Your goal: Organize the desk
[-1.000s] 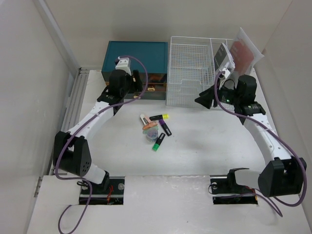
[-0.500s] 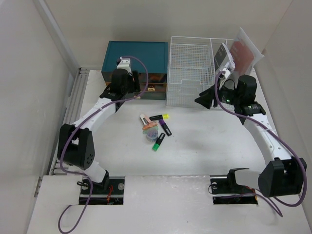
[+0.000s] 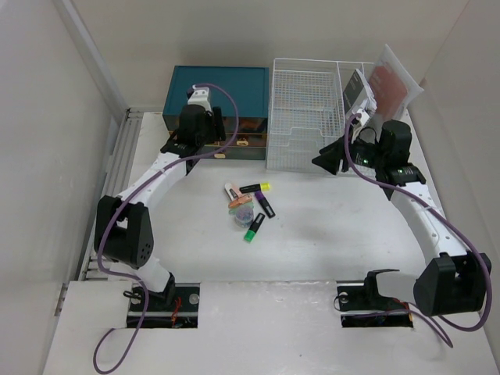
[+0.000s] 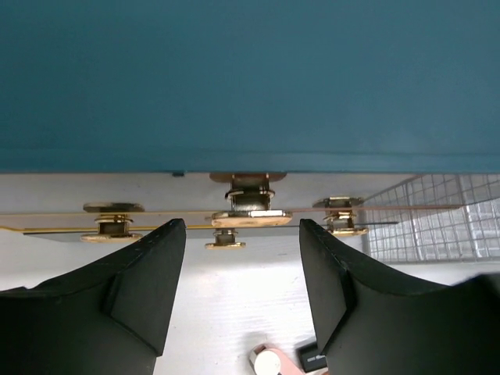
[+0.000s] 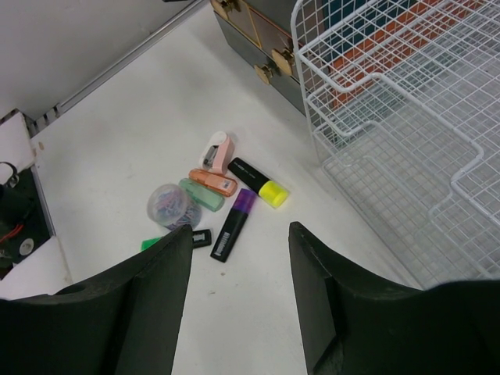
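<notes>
The white desk [image 3: 336, 226] holds a small pile at its middle: a black highlighter with a yellow cap [image 5: 260, 184], a purple one [image 5: 233, 223], an orange one [image 5: 212, 182], a green one [image 3: 253, 228], a pink stapler-like item [image 5: 216, 152] and a clear jar of paper clips [image 5: 172, 207]. My left gripper [image 4: 242, 258] is open and empty, just in front of the teal drawer box [image 3: 219, 87], with its gold drawer handles [image 4: 250, 217] between the fingers. My right gripper [image 5: 238, 258] is open and empty, above the desk in front of the wire rack.
A white wire-mesh file rack [image 3: 308, 109] stands at the back, right of the teal box; it also shows in the right wrist view [image 5: 406, 117]. Booklets [image 3: 383, 82] lean in its right section. Walls close in on the left and right sides.
My left gripper has moved back toward the front of the teal drawer box. The right arm and the pile have not moved.
</notes>
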`<state>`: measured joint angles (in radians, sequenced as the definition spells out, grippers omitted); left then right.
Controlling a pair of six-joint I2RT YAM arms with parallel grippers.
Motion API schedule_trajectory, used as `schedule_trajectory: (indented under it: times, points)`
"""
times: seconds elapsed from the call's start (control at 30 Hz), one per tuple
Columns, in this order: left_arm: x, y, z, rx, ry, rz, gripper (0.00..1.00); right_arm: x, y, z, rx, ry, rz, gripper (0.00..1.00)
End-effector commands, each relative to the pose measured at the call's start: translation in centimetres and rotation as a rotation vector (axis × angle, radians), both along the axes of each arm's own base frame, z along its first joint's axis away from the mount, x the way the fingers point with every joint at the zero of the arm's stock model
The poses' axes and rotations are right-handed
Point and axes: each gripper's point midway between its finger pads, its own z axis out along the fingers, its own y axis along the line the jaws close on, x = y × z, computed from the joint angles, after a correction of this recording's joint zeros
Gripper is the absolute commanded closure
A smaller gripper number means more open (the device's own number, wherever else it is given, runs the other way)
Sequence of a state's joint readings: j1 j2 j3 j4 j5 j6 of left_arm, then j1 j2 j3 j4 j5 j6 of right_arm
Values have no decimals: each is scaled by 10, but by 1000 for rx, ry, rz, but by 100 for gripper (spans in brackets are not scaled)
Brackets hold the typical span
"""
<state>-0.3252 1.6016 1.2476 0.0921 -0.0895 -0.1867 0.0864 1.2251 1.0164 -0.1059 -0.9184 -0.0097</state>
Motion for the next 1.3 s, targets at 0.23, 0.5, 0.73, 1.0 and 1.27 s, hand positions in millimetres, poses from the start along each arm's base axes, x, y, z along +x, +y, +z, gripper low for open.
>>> schedule_trajectory:
  times: [0.23, 0.5, 0.73, 1.0, 1.27]
  points:
    - [16, 1, 29, -28, -66, 37, 59, -5, 3, 6, 16, -10, 26, 42]
    - [12, -2, 25, -25, -57, 28, 71, -5, 3, 6, 16, -10, 26, 42]
    - [9, 0, 15, -25, -38, 41, 76, -5, 3, 6, 16, -10, 26, 42]
    - [-19, 0, 2, -6, 2, 43, 76, -6, 5, 4, 21, 0, 43, 42]
    - [-55, 1, 1, -7, 24, 36, 75, -7, 6, 2, 26, 10, 62, 42]
